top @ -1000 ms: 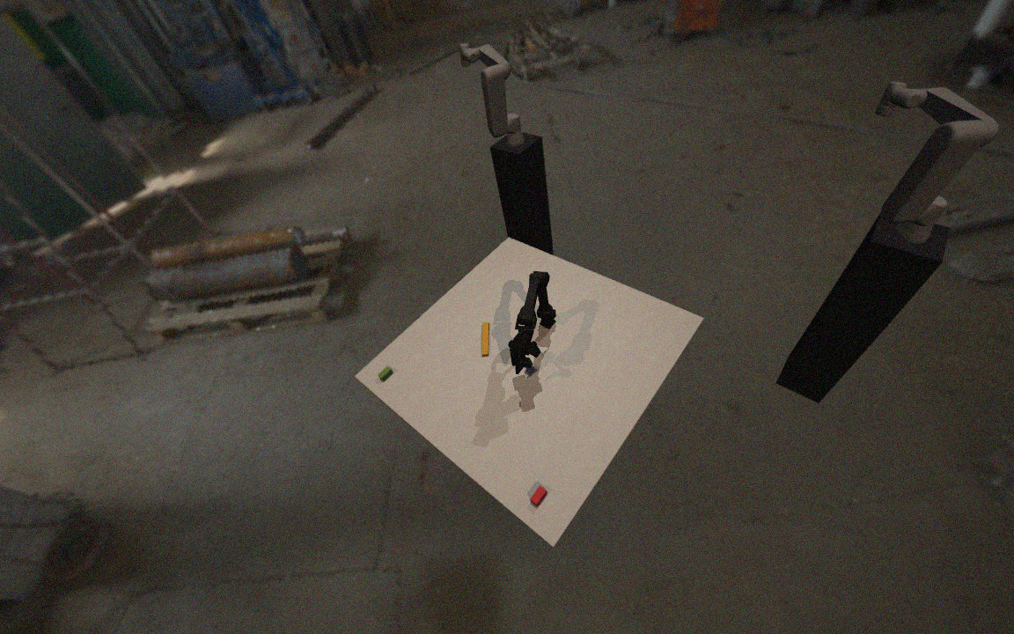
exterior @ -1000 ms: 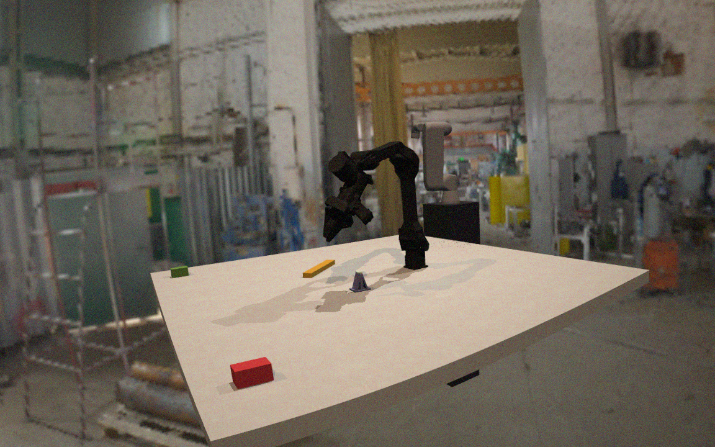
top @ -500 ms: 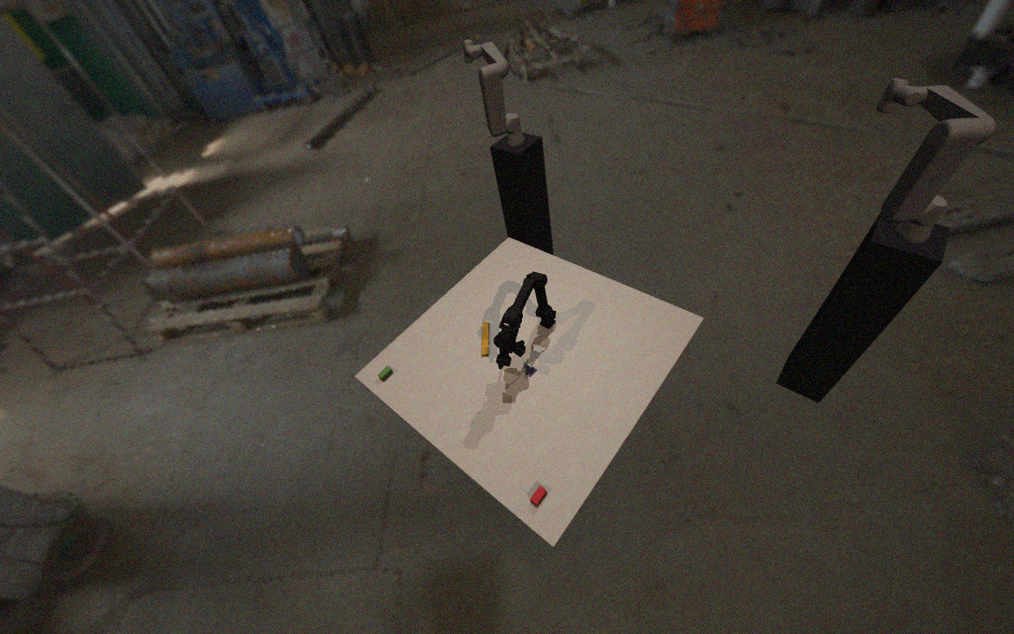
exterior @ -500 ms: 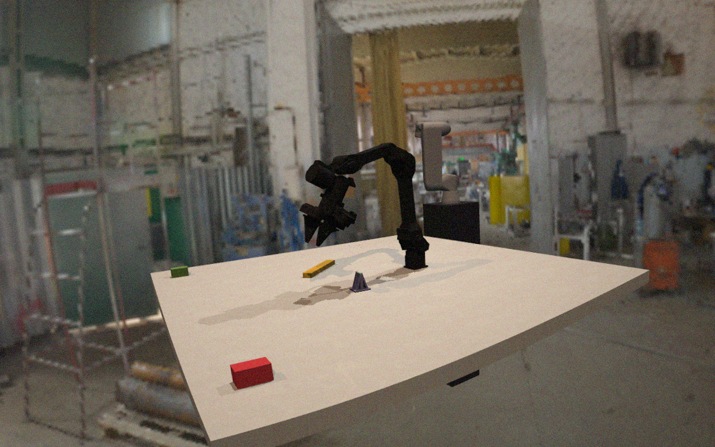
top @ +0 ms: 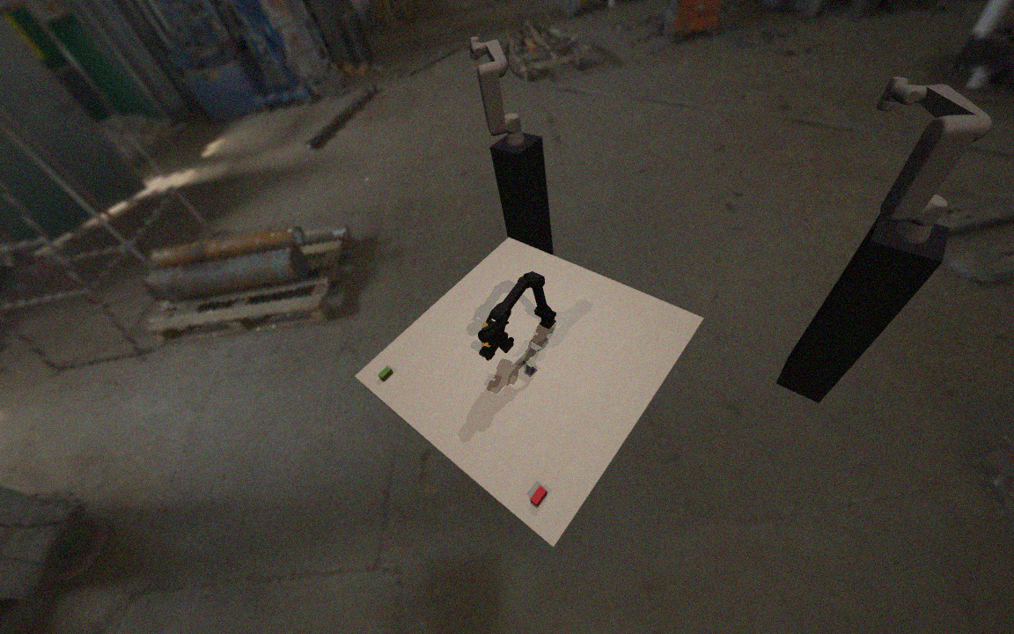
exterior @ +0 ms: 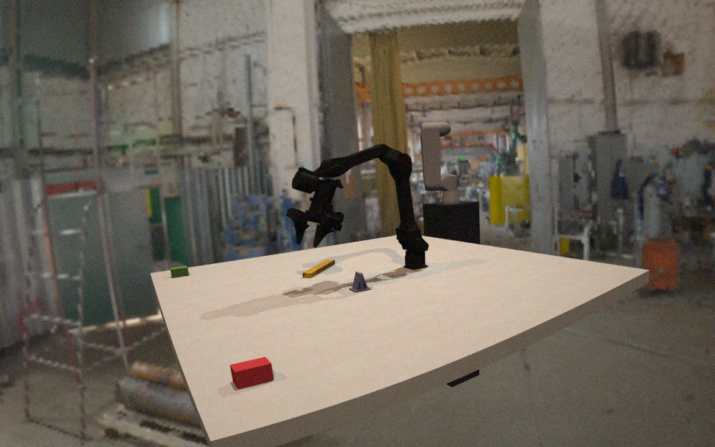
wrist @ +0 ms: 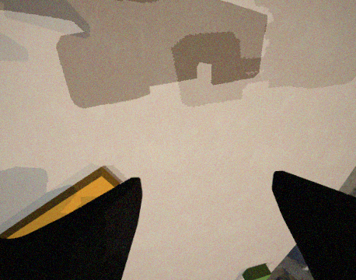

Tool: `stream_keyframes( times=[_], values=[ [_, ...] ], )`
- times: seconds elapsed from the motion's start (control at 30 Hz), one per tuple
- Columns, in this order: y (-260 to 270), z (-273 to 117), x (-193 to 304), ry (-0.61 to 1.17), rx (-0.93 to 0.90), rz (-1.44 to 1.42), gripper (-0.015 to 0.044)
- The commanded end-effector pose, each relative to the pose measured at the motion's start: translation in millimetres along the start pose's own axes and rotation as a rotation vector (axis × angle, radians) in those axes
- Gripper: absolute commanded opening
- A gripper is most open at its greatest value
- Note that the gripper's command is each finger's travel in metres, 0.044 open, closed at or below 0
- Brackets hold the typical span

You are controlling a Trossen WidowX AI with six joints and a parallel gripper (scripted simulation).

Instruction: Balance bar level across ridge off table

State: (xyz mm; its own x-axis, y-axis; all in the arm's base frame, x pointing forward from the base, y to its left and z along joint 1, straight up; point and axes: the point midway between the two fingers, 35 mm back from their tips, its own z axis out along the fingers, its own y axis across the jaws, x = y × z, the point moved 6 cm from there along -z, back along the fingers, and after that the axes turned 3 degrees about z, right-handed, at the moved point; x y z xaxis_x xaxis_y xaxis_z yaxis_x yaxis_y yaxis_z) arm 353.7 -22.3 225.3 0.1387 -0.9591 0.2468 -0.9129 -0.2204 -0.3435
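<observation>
The jaws stand well spread with nothing between them, and here they are, up above the bench, fingers angled down. Below them lies the bar, flat on the bench, and from the wrist it's off to one side of the gap, partly hidden by a finger, running at a slant to it. So a turn and a sideways shift look needed before going down!

It looks like a stiff, fairly light stick, smooth-sided, perhaps a little slippery, nothing that should bend or crack. The place to pinch is dead centre, across its narrow width; grab near an end and it would likely droop or swivel.

Out beyond the bar, lower than the jaws and off to one side, is the small ridge, narrow on top, so an off-centre bar would probably tip. Farther out still, well apart from the jaws, sit the green block and the red block, both looking like bystanders.
</observation>
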Motion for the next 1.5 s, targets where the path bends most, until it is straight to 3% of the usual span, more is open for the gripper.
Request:
stream_keyframes(
  times=[0.0, 1.47],
  values=[
    [8, 6, 15, -0.002, -0.037, 0.078, 0.0315],
    [149, 36, 169, -0.019, -0.413, 1.052, 0.0315]
  ],
)
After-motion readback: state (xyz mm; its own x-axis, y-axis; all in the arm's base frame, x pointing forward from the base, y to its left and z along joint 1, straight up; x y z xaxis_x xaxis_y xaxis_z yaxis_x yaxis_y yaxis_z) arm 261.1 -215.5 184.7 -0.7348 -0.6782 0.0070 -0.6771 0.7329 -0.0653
